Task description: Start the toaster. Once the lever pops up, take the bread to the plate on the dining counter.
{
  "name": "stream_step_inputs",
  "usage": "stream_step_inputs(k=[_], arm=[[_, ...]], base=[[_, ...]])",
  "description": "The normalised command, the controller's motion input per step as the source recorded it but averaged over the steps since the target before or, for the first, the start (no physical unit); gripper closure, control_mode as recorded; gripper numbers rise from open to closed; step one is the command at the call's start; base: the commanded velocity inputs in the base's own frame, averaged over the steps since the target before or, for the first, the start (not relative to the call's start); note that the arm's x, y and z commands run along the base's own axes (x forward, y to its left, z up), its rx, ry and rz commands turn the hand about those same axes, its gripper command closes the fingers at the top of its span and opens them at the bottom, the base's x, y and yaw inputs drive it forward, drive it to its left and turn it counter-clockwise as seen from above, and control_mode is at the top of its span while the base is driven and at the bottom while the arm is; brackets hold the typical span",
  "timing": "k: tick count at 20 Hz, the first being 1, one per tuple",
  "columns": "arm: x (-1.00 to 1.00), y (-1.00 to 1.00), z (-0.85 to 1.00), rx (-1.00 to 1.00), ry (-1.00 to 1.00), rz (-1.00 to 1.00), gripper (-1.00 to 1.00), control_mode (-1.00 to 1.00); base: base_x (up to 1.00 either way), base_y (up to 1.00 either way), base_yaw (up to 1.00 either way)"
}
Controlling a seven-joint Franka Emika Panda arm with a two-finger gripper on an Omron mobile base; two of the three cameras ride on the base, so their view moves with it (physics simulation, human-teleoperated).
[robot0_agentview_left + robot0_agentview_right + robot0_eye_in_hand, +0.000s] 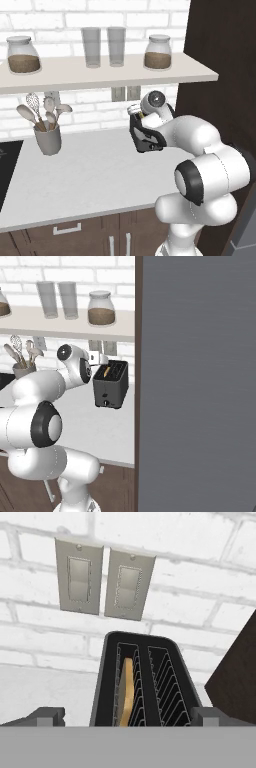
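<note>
Nearest the hand camera, the claw (127, 717) stands with its two fingertips (46, 716) wide apart and nothing between them, one to each side of the toaster (142, 682). The toaster is directly below and ahead of the hand, its two top slots fully exposed. The bread (128, 692) sits upright in the left slot as the hand view shows it, its tan crust edge visible among the wire guides; the other slot is empty.

In the right base view the toaster (111, 384) rests on the pale surface (90, 431) under the shelf (75, 326), close to the brick wall and two wall switch plates (102, 579), with the small round knob low on its narrow face. The plate and the dining counter cannot be assessed from these views.

Assessment: the starting step is in hand and judged not yet done. The lever cannot be made out, so its position is undetermined. The next move calls for locating it at the toaster's end and pressing it down with a fingertip.
</note>
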Motion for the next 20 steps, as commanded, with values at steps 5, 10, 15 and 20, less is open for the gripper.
stream_step_inputs(k=[5, 10, 15, 20], arm=[[0.00, 0.00, 0.00, 0.00, 0.00, 0.00, -1.00, -1.00], [0.00, 0.00, 0.00, 0.00, 0.00, 0.00, -1.00, -1.00], [0.00, 0.00, 0.00, 0.00, 0.00, 0.00, -1.00, -1.00], [0.00, 0.00, 0.00, 0.00, 0.00, 0.00, -1.00, -1.00]], base=[[0.00, 0.00, 0.00], [0.00, 0.00, 0.00], [0.00, 0.00, 0.00], [0.00, 0.00, 0.00]])
